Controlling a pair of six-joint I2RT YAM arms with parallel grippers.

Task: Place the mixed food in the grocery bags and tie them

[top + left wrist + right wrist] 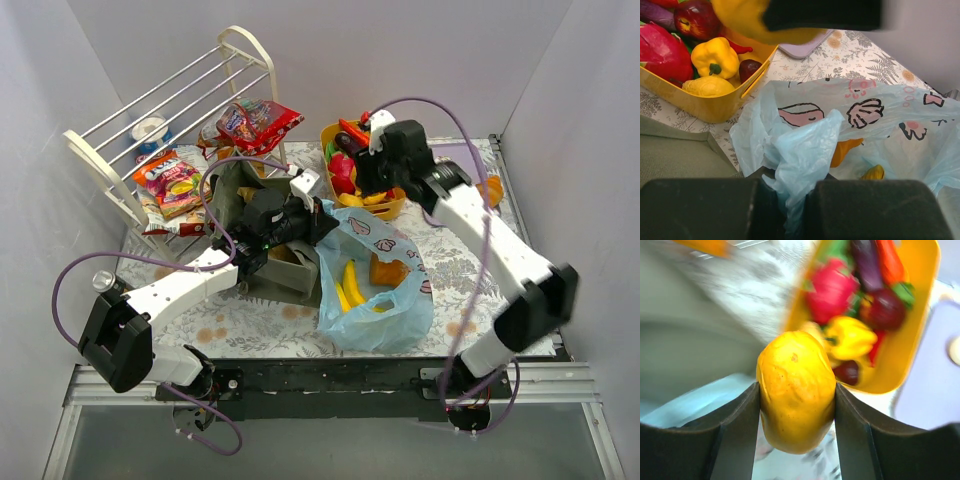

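Within right pincer (797,392), yellow fruit (796,375)

Fern-print table (262,322), white wire rack (100,165), olive tote (228,195), light-blue bag (392,318), yellow tub (392,208), lilac board (805,47)

Yellow bananas (347,285) inside the light-blue bag (388,322); yellow tub (392,211) behind

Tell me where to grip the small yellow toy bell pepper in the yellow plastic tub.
Grip the yellow toy bell pepper across its rounded body, from above: it lies atop the pile in the yellow plastic tub, other toys crowd its sides, and its green stem looks too small to pinch.
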